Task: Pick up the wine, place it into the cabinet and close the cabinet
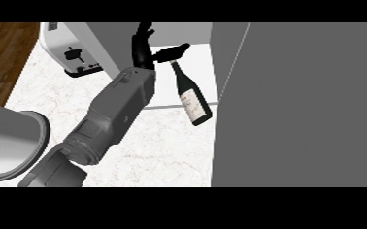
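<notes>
My left robot hand [147,48] is stretched out at the far end of my grey forearm [118,109], which runs up from the lower left of the view. Its fingers point away from me, most of them straight up toward the far edge, while the thumb and a finger reach right and pinch the top of the wine bottle [191,93] at its neck — so I am grasping the wine by its cap end. The bottle hangs tilted from that pinch, neck far and left, base nearer and to the right, its pale label [191,102] facing up. It shows over the far part of the white marble table [168,150], just beside the big grey cabinet door [294,106] that fills the right side of the view. Behind my hand stands a grey cabinet panel [114,41] with a pale opening to its right. A white toaster [72,48] sits at the far left of the table — well apart from the bottle. A grey rounded shape [22,143] fills the near left corner.
</notes>
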